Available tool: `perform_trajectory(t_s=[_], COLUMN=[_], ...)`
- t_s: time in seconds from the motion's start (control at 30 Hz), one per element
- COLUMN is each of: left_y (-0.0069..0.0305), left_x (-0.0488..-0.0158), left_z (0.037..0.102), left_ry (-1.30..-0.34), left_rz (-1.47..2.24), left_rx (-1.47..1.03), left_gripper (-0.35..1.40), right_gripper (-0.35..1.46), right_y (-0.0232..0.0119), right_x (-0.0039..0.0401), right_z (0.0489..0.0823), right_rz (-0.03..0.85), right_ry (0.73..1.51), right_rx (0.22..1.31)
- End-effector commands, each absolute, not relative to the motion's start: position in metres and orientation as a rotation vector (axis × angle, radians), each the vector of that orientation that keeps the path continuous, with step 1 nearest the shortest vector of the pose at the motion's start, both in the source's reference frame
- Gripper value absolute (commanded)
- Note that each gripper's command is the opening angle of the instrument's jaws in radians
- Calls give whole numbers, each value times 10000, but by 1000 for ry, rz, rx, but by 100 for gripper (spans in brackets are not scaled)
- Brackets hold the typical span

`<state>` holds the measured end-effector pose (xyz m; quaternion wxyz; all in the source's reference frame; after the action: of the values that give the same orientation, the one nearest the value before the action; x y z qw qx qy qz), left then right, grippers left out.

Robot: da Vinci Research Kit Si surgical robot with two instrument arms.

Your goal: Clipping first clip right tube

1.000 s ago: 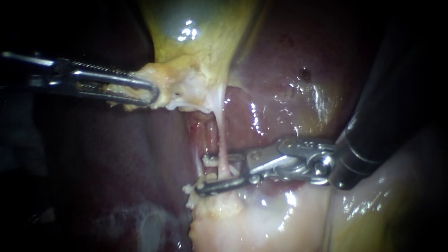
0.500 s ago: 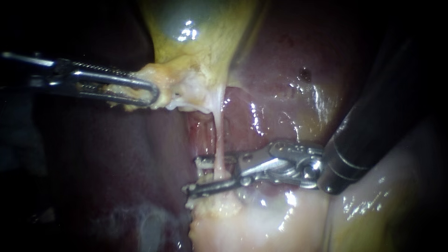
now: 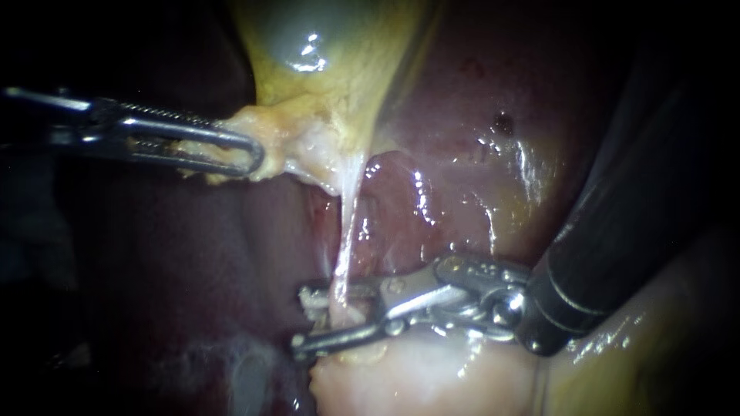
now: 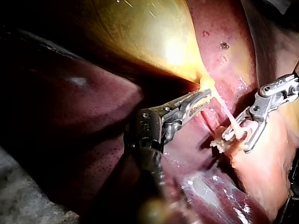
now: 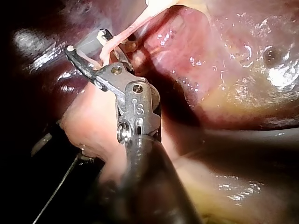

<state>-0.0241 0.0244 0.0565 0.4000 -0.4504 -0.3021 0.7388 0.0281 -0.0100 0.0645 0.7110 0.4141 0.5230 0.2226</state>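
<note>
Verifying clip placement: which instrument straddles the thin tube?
The right instrument, its tip straddling the tube; the left instrument grips the gallbladder instead.

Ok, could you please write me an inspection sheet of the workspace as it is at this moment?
Surface: liver, wet and shiny, lies under everything.
Job's things: gallbladder, yellowish; one thin pale tube runs stretched from its neck down between the right instrument's jaws; no clip seen closed on it.
Clutter: nothing seen.
End effectors: left instrument, jaws shut on the gallbladder at its pale neck; right instrument, jaws open, astride the tube.
Cables: a thin dark strand beside the right instrument's shaft; cannot tell what it is.
Surroundings: mostly dark, a mottled grey-white surface at the lower left edge of the left wrist view.
</note>
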Motion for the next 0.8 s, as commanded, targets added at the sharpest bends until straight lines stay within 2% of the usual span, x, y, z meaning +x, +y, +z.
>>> perform_trajectory(t_s=[0.03, 0.23, 0.5, 0.8], left_y=[244, 244, 244, 244], left_x=[-241, -241, -241, -242], left_z=[565, 565, 565, 565], left_ry=[-764, -764, -764, -764], left_rz=[1869, 1869, 1869, 1869], left_rx=[-1139, -1139, -1139, -1139], left_gripper=[-35, -35, -35, -35], right_gripper=[50, 46, 32, 0], right_y=[-99, -96, -92, -88], right_x=[279, 277, 276, 269], right_z=[647, 651, 654, 658], right_rz=[502, 515, 514, 515], right_ry=[1157, 1147, 1124, 1102], right_rx=[918, 919, 911, 899])
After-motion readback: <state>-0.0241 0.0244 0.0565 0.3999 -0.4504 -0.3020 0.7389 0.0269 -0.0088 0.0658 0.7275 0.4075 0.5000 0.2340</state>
